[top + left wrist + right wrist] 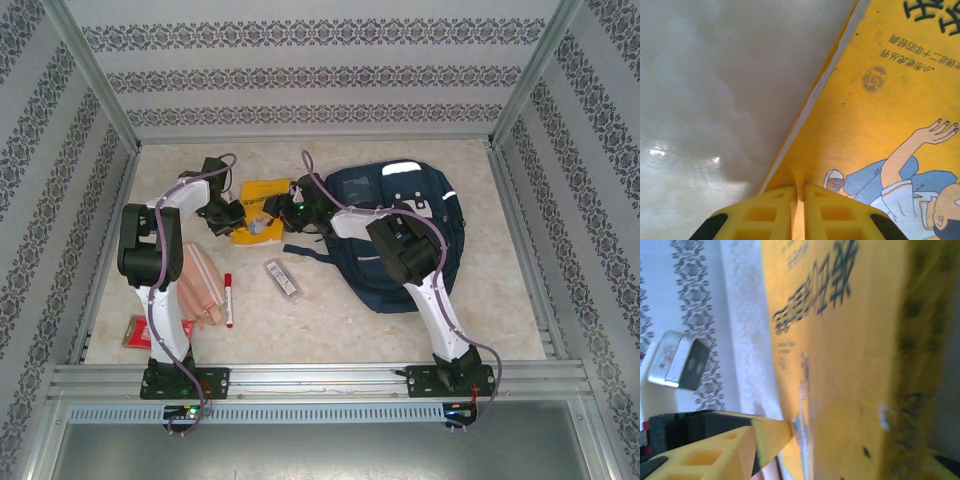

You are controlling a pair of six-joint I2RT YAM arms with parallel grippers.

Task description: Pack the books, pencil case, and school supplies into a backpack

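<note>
Yellow book point(880, 125) cover pressed by shut left claw point(799, 189).

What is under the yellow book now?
Past the edge of the book the pale table shows; the left gripper is shut on top of the cover, beside that edge. Whatever lies directly beneath is covered by the book itself, so I cannot tell.
</note>
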